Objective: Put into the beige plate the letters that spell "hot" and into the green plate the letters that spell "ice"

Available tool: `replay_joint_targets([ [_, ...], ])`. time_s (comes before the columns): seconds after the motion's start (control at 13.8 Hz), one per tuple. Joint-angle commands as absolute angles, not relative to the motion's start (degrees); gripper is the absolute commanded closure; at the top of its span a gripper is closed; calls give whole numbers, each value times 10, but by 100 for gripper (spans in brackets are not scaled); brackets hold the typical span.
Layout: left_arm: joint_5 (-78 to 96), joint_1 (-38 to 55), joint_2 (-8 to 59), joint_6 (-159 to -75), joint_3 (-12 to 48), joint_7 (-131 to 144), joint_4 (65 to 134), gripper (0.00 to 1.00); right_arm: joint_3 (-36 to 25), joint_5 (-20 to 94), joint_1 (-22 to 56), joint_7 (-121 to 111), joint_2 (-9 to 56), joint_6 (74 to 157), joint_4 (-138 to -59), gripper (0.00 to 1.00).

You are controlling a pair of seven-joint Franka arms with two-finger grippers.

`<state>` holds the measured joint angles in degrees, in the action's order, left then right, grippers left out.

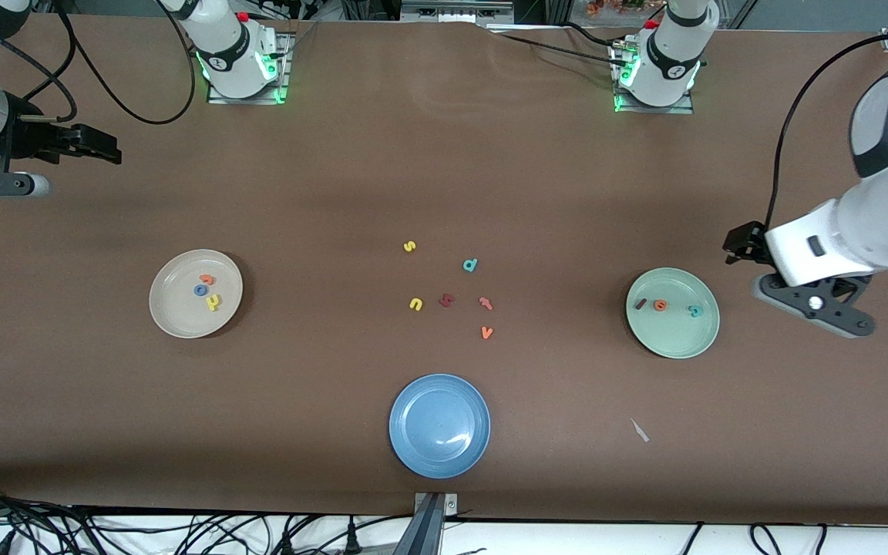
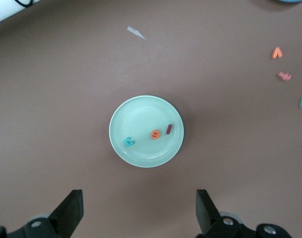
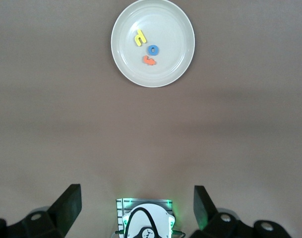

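The yellow "h" [image 1: 214, 303], blue ring "o" [image 1: 200, 290] and orange hooked "t" [image 1: 206, 279] foam letters are seen in the round cream-beige plate [image 1: 174, 320]. The dark red bar "i" [image 1: 640, 304], orange round "e" [image 1: 660, 305] and teal "c" [image 1: 694, 311] are seen in the pale mint-green plate [image 1: 675, 343]. The left gripper [image 2: 140, 207] is held spread and empty above the table just beside the green plate, the right gripper [image 3: 137, 205] likewise spread above bare table at the right arm's end.
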<state>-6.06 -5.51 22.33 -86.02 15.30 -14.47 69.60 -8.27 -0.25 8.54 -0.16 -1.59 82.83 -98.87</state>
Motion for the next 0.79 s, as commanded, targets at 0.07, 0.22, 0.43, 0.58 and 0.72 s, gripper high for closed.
replay_joint_targets([
  [0.07, 18, 16, 120, -913, 23, -137, 815, 0, -83, 2, 83, -10, -11, 819, -974, 0],
  [0.22, 18, 34, 67, -924, 0, -84, 881, 0, -83, 2, 86, -10, -11, 821, -974, 0],
  [0.43, 15, 34, 0, -975, 1, -57, 970, 0, -83, 2, 83, -10, -12, 819, -974, 0],
  [0.58, 17, 26, -11, -985, 4, -61, 987, 0, -83, 0, 83, -10, -13, 819, -974, 0],
  [0.72, 11, 26, -11, -985, 8, -56, 986, 0, -83, -1, 85, -11, -13, 823, -974, 0],
])
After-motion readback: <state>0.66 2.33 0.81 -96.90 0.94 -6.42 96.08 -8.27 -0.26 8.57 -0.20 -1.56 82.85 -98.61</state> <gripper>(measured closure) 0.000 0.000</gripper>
